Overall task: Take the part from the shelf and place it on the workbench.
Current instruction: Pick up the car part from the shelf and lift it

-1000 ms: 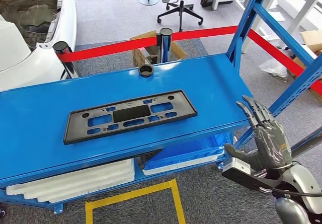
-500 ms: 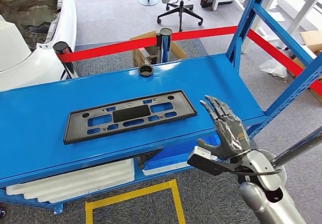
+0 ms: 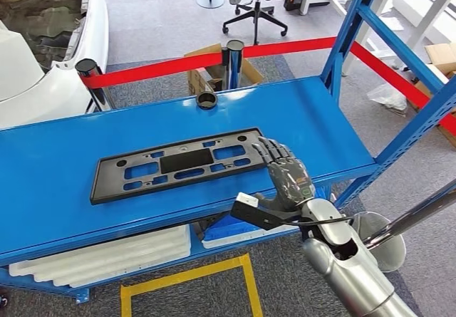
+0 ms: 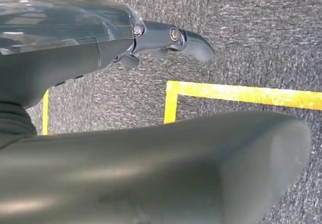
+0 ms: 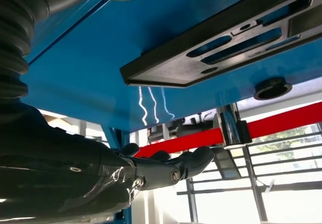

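I see the part, a long flat black plate with cut-out slots, lying flat on the top board of the blue shelf, roughly in the middle, its long side running left to right and tilted a little so the right end sits farther away. My right hand is over the near right part of that board, just beside the plate's right end. Its fingers are stretched out and apart, pointing toward the plate's right corner, and it holds nothing. From the head view I cannot tell whether the fingertips touch the plate or stop just short of it. In the right wrist view the plate's corner lies flat on the blue board, with the fingers extended and apart from it.

My left hand hangs over grey carpet crossed by yellow floor tape. Its thumb and one finger stick straight out, with nothing between them, so I take it as spread and empty.

A small black ring sits on the far edge of the shelf board, well apart from the plate. Behind the shelf a red barrier belt runs between shiny posts. On the lower level of the shelf I see white trays on the left and a blue tray on the right.
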Robot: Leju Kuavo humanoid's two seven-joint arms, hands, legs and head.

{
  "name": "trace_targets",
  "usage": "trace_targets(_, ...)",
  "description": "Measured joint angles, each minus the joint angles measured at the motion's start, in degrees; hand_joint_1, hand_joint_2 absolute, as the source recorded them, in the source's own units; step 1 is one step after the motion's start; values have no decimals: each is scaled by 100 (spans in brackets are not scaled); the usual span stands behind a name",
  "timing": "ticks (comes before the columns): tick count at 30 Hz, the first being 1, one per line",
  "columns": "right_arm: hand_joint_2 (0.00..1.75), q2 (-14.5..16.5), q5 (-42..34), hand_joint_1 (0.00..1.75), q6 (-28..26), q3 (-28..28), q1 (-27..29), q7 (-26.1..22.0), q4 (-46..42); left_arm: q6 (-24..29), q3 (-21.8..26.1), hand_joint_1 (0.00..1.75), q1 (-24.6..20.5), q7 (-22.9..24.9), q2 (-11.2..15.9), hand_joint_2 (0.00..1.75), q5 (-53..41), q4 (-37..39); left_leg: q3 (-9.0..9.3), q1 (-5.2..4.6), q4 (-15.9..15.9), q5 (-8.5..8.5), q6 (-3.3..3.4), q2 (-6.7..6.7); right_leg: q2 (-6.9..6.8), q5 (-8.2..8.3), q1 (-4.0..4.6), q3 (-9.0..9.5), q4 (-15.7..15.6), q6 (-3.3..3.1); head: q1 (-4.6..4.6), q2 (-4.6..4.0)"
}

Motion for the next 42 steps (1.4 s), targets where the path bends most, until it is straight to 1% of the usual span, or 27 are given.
trace_targets(9,175,124,58,0,6,103,-177,33,436,-13,-50,0,8,-86,36,0,0,23,1,1,0,0,0,0,0,0,0,1,0,0,0,0)
trace_targets(18,175,323,421,0,-25,191,-294,229,682,-34,-115,0,5,-161,51,0,0,23,1,1,0,0,0,0,1,0,1,0,0,0,0,0)
trace_targets(29,175,808,664,0,-9,307,-634,299,1217,-103,-227,0,-11,-199,62,0,0,25,1,2,0,1,0,1,3,0,1,0,1,0,0,0)
trace_targets(36,175,1142,573,0,110,331,-969,269,1821,-130,-318,0,-44,-215,71,0,0,25,1,3,0,1,0,1,2,0,1,0,1,0,0,0)
trace_targets(42,175,1348,524,0,123,338,-1206,245,2387,-158,-402,0,-74,-223,76,0,0,25,1,2,0,1,-1,1,2,0,1,0,1,0,0,0)
